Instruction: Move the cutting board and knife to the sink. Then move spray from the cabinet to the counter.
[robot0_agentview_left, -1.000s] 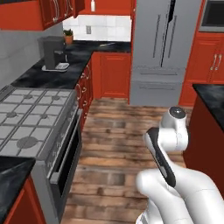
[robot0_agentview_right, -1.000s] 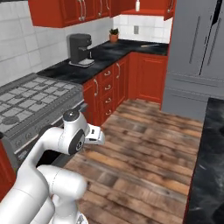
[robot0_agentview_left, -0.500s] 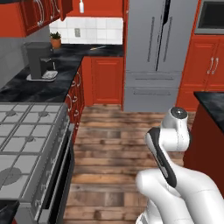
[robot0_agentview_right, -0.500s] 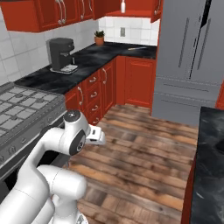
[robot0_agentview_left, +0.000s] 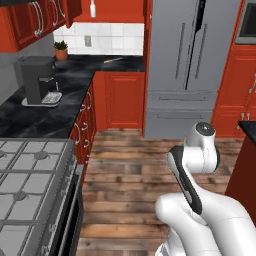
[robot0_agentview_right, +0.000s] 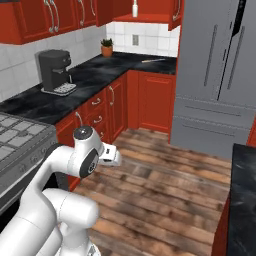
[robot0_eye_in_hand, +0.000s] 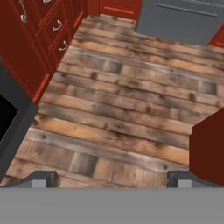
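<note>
The spray (robot0_agentview_left: 92, 8) (robot0_agentview_right: 134, 7), a slim white bottle, stands on the shelf of the red wall cabinet (robot0_agentview_right: 146, 18) above the back counter, whose door (robot0_agentview_left: 70, 11) is open. A thin yellowish knife (robot0_agentview_left: 113, 60) (robot0_agentview_right: 153, 60) lies on the black marble counter (robot0_agentview_left: 85, 64) (robot0_agentview_right: 125, 62) below it. My gripper (robot0_eye_in_hand: 112, 178) is open and holds nothing; it hangs over the wooden floor, far from the counter. The cutting board and the sink are out of view.
A black coffee machine (robot0_agentview_left: 38, 80) (robot0_agentview_right: 54, 71) and a potted plant (robot0_agentview_left: 61, 50) (robot0_agentview_right: 106, 48) stand on the counter. The grey stove (robot0_agentview_left: 30, 185) is at the near left, the steel fridge (robot0_agentview_left: 192, 65) (robot0_agentview_right: 220, 75) is ahead, and a dark counter (robot0_agentview_right: 242, 200) is at the right.
The whole picture has shifted as the base drove: the stove slid back and to the left, and the corner counter, wall cabinet and fridge came nearer. The arm keeps its pose.
</note>
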